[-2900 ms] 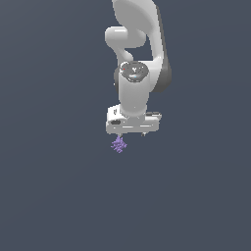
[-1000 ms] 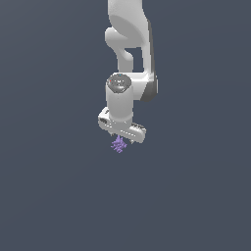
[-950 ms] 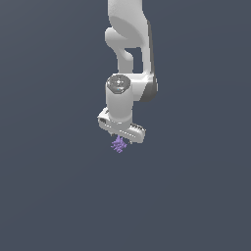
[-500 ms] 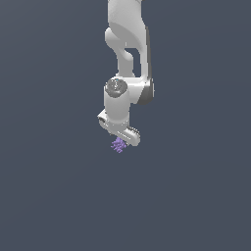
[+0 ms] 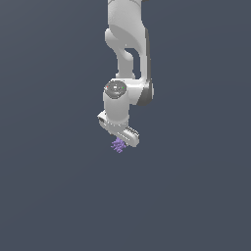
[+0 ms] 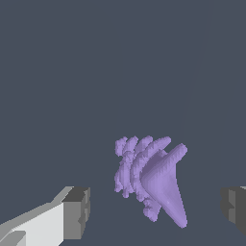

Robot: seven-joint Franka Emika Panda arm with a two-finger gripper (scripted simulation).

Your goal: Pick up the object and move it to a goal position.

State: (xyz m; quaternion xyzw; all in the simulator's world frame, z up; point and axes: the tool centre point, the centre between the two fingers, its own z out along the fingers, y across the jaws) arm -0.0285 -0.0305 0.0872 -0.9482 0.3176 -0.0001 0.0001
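The object [image 5: 118,145] is a tiny light-purple spiky cluster just under the white hand of the arm in the exterior view. In the wrist view the object [image 6: 151,182] shows a smooth pointed cone and ridged, jagged lobes. My gripper [image 6: 156,210] is open and straddles it. One grey fingertip [image 6: 78,212] and the other fingertip [image 6: 234,209] stand on either side, each with a gap to the object. In the exterior view the gripper [image 5: 119,140] hangs directly over the cluster, and the hand hides its fingers.
A plain dark grey ground fills both views. The white arm [image 5: 126,54] rises straight up out of the exterior view's top edge.
The hand has turned about its vertical axis and the wrist has swung slightly toward the exterior view's left. The object has stayed in place beneath the hand.
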